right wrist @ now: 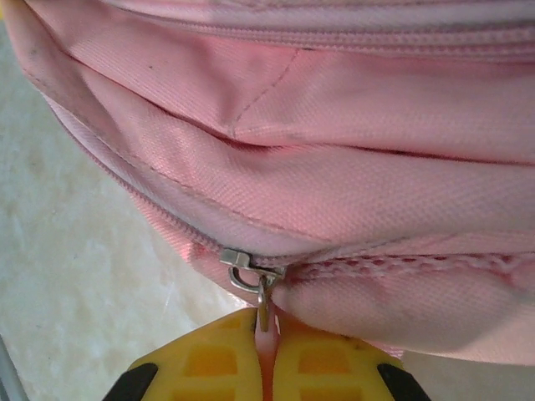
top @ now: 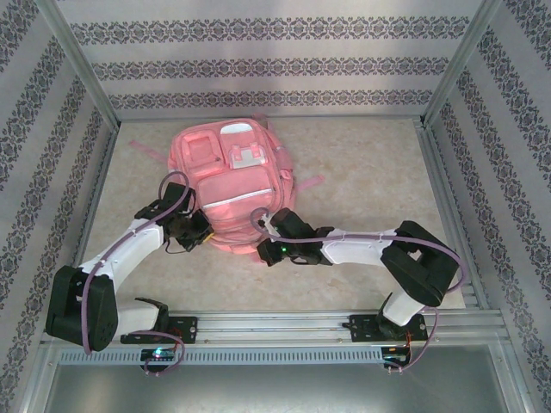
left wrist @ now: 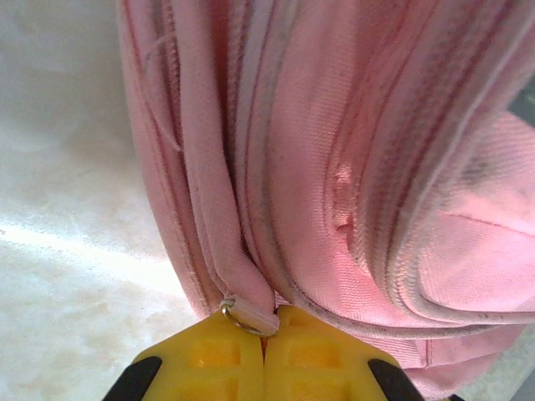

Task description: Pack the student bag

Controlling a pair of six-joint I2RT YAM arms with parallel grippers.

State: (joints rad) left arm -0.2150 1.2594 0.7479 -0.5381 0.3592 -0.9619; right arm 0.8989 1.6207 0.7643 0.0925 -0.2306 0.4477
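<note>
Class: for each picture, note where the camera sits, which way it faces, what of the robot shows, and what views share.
Top external: above and behind the arms, looking down on the table; both arms, left gripper and right gripper at the student bag.
Left wrist: on that wrist, facing the bag's side; yellow fingers pinch a ringed tab.
Right wrist: on that wrist, facing a zip; yellow fingers pinch the zip pull.
Shared: the bag.

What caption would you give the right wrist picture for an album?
Right gripper shut on the zip pull of the pink backpack, lying on the pale table.
</note>
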